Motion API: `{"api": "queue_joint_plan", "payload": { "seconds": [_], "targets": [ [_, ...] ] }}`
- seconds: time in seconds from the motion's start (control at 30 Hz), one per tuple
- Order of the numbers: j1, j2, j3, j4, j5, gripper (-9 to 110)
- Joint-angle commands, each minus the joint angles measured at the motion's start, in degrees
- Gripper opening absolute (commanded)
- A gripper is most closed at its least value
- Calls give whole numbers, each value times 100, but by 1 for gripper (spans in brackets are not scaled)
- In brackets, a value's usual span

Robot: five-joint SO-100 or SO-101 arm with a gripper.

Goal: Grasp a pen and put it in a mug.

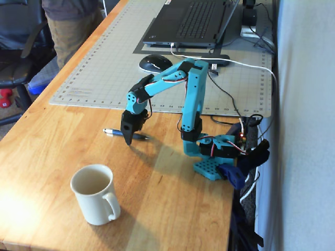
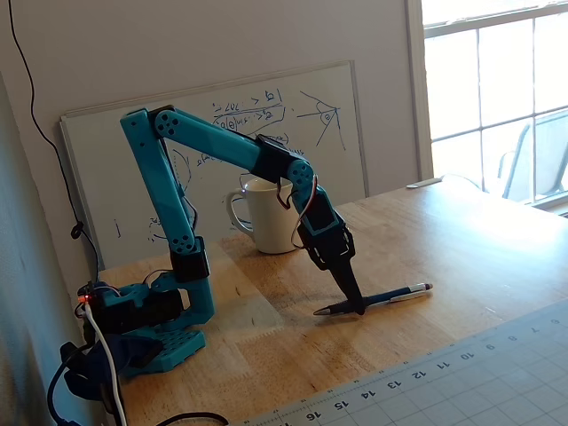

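The dark blue pen [image 1: 111, 132] with a silver end lies flat on the wooden table, just before the cutting mat; it also shows in the other fixed view [image 2: 399, 293]. My gripper [image 1: 127, 139] points down onto the pen's middle part, fingers drawn together around the barrel, tips at the table [image 2: 357, 306]. The cream-white mug [image 1: 94, 198] stands upright and empty at the near left, handle to the right, well apart from the pen. In the other fixed view the mug [image 2: 266, 217] stands behind my arm.
A grey cutting mat [image 1: 104, 68] covers the far table, with a black mouse [image 1: 154, 63] and a laptop [image 1: 193, 21] on it. My base [image 1: 214, 154] and cables sit at the right table edge. A whiteboard [image 2: 222, 115] leans on the wall. A person [image 1: 68, 26] stands at the far left.
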Motion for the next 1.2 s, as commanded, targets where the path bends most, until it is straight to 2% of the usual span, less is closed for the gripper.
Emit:
{"api": "queue_joint_plan", "payload": {
  "seconds": [0.0,0.13,0.4,0.6,0.83,1.17],
  "targets": [
    [53,-79,-448,-88,53,29],
    [53,-141,-431,-88,62,27],
    [53,-132,-448,-88,44,10],
    [18,220,-439,-88,-26,2],
    [-97,1213,-360,-88,-35,1],
    [-1230,3015,-343,-88,-334,1]
  ]
}}
